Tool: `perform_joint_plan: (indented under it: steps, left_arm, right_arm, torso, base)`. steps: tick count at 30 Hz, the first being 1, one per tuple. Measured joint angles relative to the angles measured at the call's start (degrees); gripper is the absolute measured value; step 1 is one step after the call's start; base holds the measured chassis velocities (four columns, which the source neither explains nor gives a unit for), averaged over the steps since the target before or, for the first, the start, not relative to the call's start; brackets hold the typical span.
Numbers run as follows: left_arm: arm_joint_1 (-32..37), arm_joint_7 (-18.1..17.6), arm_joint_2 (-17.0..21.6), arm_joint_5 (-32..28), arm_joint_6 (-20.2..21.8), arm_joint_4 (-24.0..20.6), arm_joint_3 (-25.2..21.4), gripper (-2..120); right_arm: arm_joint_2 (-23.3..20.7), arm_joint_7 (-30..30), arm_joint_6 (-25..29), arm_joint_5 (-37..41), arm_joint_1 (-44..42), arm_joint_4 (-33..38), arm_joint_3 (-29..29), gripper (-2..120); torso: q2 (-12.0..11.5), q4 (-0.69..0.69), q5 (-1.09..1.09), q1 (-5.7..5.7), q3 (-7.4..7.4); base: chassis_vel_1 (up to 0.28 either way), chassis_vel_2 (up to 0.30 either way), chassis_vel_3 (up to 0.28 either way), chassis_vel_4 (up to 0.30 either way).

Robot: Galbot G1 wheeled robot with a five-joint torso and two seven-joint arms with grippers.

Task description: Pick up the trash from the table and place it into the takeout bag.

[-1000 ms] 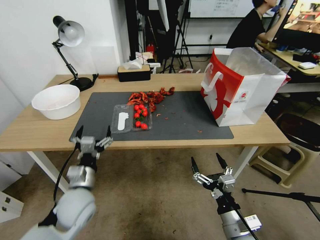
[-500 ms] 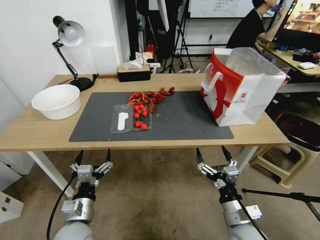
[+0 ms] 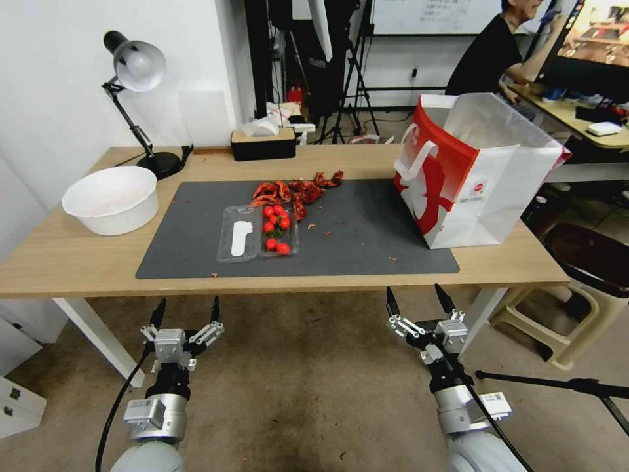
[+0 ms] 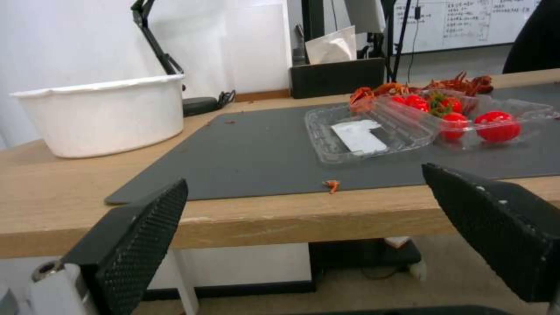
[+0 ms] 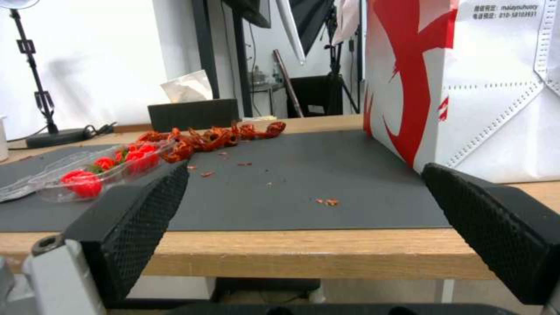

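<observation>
Two grippers, the left gripper (image 3: 186, 309) and the right gripper (image 3: 418, 297), hang spread wide and empty below the table (image 3: 72, 262) front edge. On the mat (image 3: 367, 242): one clear clamshell tray (image 3: 257, 232) with about seven tomatoes, partly overlapping; one red shell pile (image 3: 296, 189), pieces uncountable. At the right stands the takeout bag (image 3: 478, 177), its inside hidden.

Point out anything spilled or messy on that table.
Red shell scraps lie heaped on the mat behind an open clear tray of tomatoes, with red crumbs strewn toward the bag. Both grippers, left and right, hang open below the table edge.
</observation>
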Motion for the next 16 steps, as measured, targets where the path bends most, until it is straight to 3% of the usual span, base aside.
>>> perform_joint_plan:
  steps: [16]
  left_arm:
    - [-0.1, -0.07, 0.05, -0.08, 0.14, 0.03, 0.06, 100]
  right_arm:
    - [0.0, -0.01, 0.0, 0.0, -0.04, -0.02, -0.01, 100]
  torso:
    - [0.0, 0.0, 0.0, 0.0, 0.0]
  base:
    - [0.0, 0.0, 0.0, 0.0]
